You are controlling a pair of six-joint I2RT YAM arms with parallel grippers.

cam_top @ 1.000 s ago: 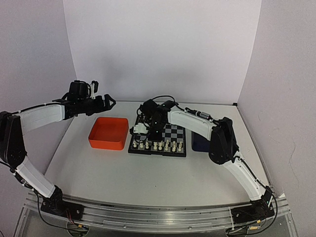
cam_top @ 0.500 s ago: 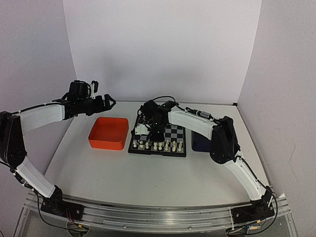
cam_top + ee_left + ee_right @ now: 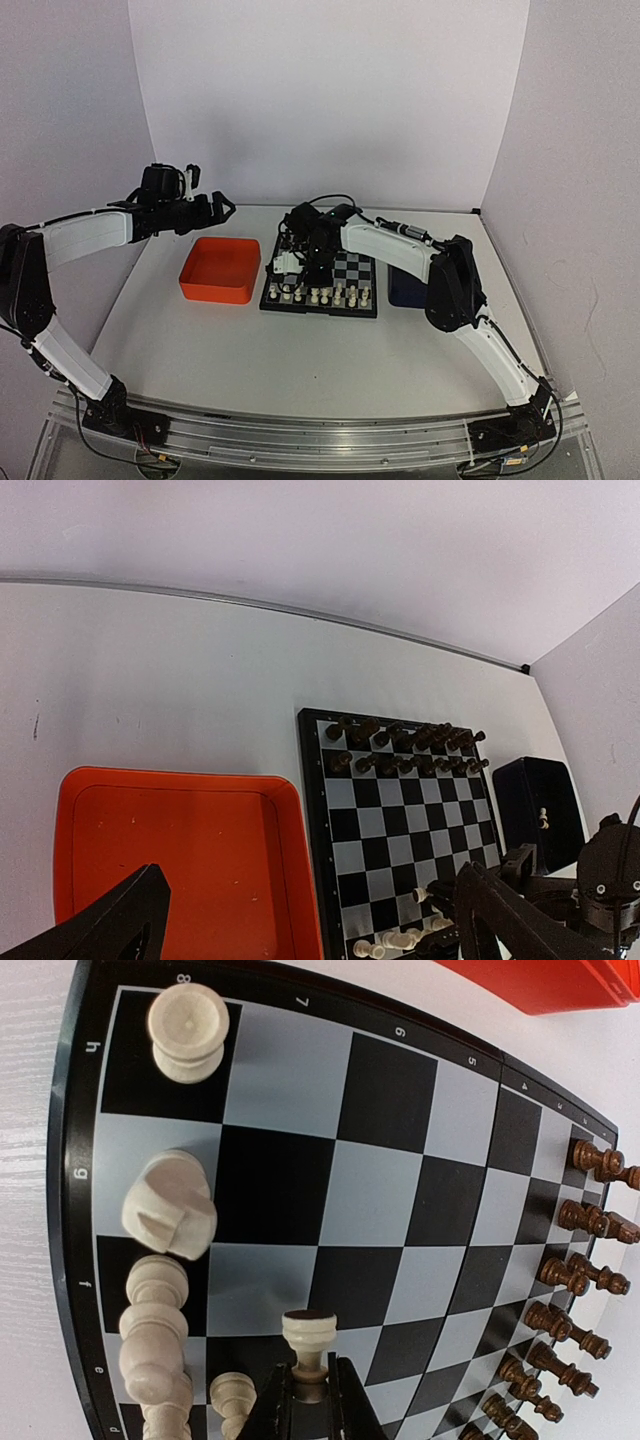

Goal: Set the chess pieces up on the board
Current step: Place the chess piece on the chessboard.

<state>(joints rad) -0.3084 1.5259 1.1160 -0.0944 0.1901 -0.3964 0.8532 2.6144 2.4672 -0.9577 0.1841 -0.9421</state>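
Note:
The board [image 3: 352,268] lies mid-table, with black pieces [image 3: 400,745] lined up along its far side and cream-white chess pieces [image 3: 320,295] along its near edge. My right gripper [image 3: 312,1375] is low over the board's near left part [image 3: 400,1190]. It is shut on the head of a cream-white pawn [image 3: 309,1335], whose dark base points away from the fingers. A white rook [image 3: 186,1022], knight [image 3: 170,1205] and bishop [image 3: 155,1330] stand to its left. My left gripper [image 3: 215,210] hangs open and empty, high above the orange tray's far edge.
An orange tray [image 3: 220,268] with nothing in it stands just left of the board. A dark blue tray [image 3: 403,290] on the board's right side holds one white piece [image 3: 542,818]. White walls close off the table at the back and sides.
The right gripper has shifted very slightly over the board's near left part, still holding the pawn. The left arm has not moved.

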